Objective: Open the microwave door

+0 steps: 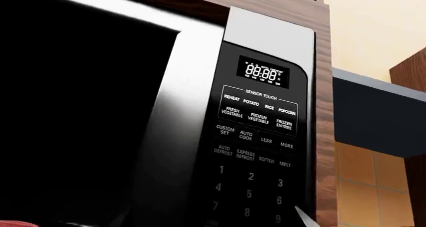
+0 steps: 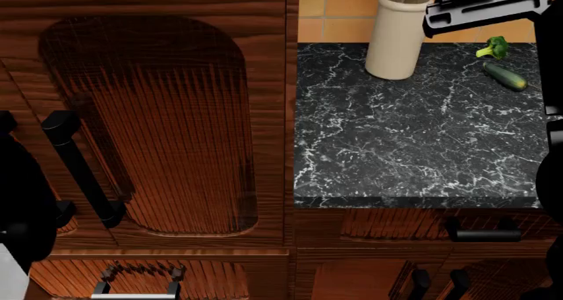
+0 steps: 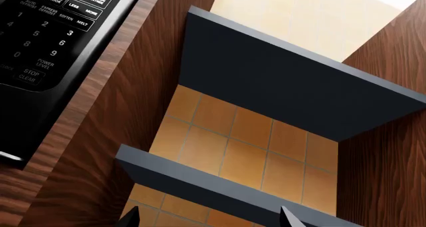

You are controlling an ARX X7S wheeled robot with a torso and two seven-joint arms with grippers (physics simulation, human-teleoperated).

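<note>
The microwave fills the left wrist view. Its dark door window [image 1: 80, 112] has a silver frame [image 1: 189, 112] that sits beside the black control panel [image 1: 263, 132], whose clock display is lit. The door looks shut. My left gripper [image 1: 209, 221] is open just in front of the keypad and door edge; one pale fingertip [image 1: 300, 217] shows, the other is faint in shadow. My right gripper [image 3: 209, 218] is open on nothing, facing the tiled wall to the right of the microwave's control panel [image 3: 47, 32]. The microwave is out of the head view.
A wooden cabinet side [image 3: 133, 87] borders the microwave, with dark shelves [image 3: 286, 82] and orange tiles [image 3: 233, 137] beyond. Below, the head view shows a marble counter [image 2: 413, 142] with a cream crock [image 2: 396, 36], broccoli [image 2: 494, 47] and a zucchini [image 2: 505, 76], plus a tall cabinet door [image 2: 149, 122].
</note>
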